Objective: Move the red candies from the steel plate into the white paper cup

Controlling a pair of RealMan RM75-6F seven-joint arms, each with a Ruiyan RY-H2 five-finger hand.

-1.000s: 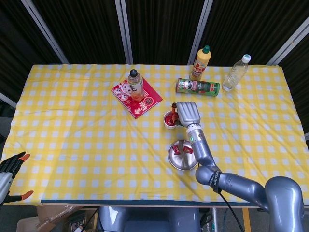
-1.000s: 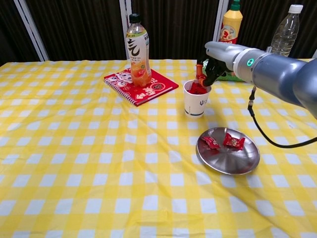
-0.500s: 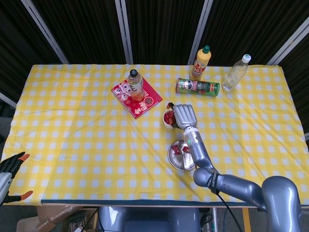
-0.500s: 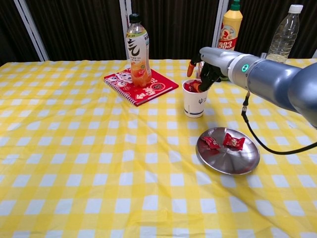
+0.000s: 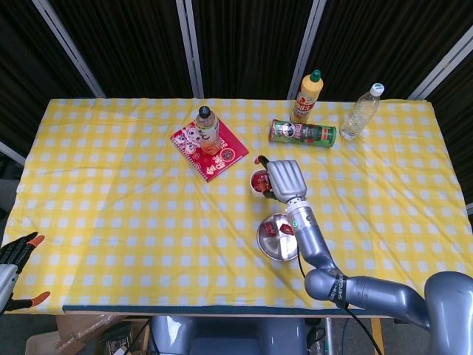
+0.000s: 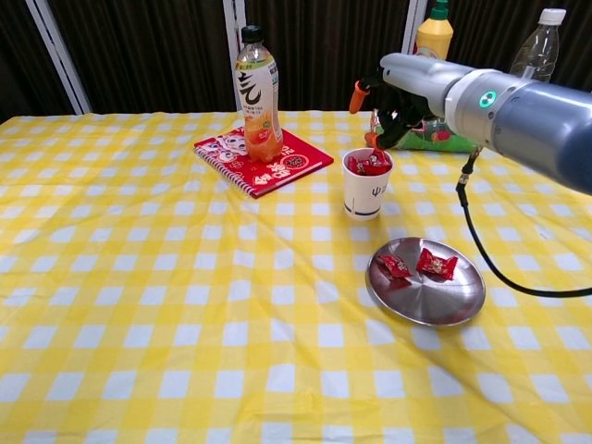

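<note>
Since the earlier frames the right hand [image 5: 285,178] has lifted off the white paper cup [image 5: 259,183]: half a second ago its fingertips dipped at the rim, and now, in the head view, it hangs just above and beside the cup near the middle of the tabletop. The steel plate [image 5: 275,246] lies toward the near edge, with red candies [image 5: 280,229] partly hidden under the forearm. The left hand [image 5: 16,255] waits off the near left corner, apparently open and holding nothing.

From the chest view, the right hand [image 6: 393,97] is clearly above the cup [image 6: 365,184], fingers spread and pointing down with nothing between them that I can make out. Red wrappers [image 6: 369,164] fill the cup's mouth. Two candies [image 6: 416,265] remain on the plate [image 6: 435,303], side by side on its far half.

This looks like the end of a drop, with the release done. Next, I judge, the hand must swing back toward the near edge, come down over one remaining candy and pinch it without skidding the plate.
</note>
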